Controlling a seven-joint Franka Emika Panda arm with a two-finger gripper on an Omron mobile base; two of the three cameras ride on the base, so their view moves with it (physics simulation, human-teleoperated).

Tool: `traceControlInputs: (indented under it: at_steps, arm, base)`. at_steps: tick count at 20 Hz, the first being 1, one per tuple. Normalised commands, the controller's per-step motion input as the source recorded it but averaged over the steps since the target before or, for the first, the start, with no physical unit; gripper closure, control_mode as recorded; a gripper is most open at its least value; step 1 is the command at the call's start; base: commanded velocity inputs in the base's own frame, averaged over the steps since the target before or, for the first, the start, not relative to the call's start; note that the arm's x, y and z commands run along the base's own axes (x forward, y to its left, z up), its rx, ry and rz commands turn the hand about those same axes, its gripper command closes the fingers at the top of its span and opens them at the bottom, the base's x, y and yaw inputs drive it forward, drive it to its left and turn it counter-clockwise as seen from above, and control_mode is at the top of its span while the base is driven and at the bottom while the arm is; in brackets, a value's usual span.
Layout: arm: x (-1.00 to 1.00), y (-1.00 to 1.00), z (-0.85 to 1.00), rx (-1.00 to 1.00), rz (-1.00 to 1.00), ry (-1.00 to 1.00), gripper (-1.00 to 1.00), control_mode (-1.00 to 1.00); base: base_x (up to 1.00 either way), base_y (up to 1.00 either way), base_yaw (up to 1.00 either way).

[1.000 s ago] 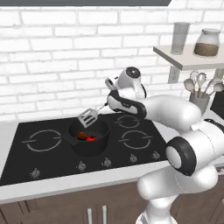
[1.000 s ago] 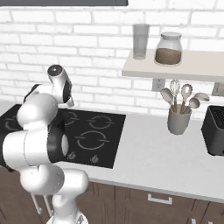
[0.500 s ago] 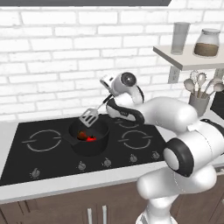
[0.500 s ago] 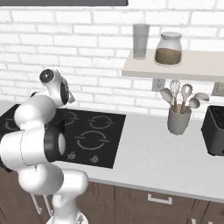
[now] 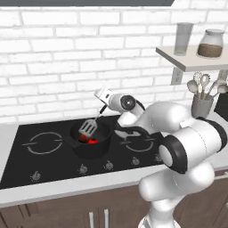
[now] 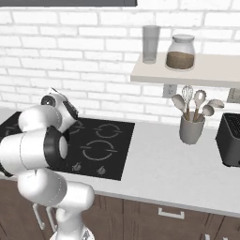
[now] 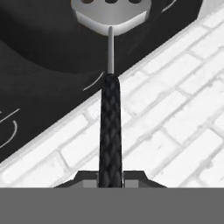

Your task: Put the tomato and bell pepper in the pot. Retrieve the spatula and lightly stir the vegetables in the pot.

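The black pot (image 5: 91, 143) stands on the stove top between the burners. Inside it lie the bright red tomato (image 5: 92, 141) and, just to its left, the orange-brown bell pepper (image 5: 83, 139). My gripper (image 5: 103, 105) hangs above the pot's back right and is shut on the dark handle of the spatula (image 5: 88, 128). The grey slotted head dips over the pot's rim, right above the vegetables. In the hand view the spatula (image 7: 110, 127) runs straight up from my gripper (image 7: 110, 178) to its grey head over the dark stove.
The black stove top (image 5: 44, 153) (image 6: 105, 140) lies along a white brick wall. On the counter to the right stand a grey holder of spoons (image 5: 201, 104) (image 6: 190, 129) and a black toaster (image 6: 229, 139). A shelf (image 6: 187, 70) above carries a glass and a jar.
My hand has swung left and down with the spatula. The spatula's head has dropped from above the pot to its rim, close over the vegetables.
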Motion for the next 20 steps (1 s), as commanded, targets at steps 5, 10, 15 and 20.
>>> traceControlInputs:
  at_steps: [5,10,15,20]
  arm:
    - [0.02,0.18,0.03,-0.16,0.24,0.00,1.00,-1.00]
    - [0.04,0.11,0.05,-0.18,0.12,0.01,1.00,-1.00]
    - [0.10,0.05,0.02,-0.11,0.01,0.10,1.00,-1.00]
    - [0.00,0.00,0.00,-0.16,0.00,0.00,1.00,-1.00]
  base:
    - [0.00,0.00,0.00]
    - [0.00,0.00,0.00]
    - [0.00,0.00,0.00]
    - [0.00,0.00,0.00]
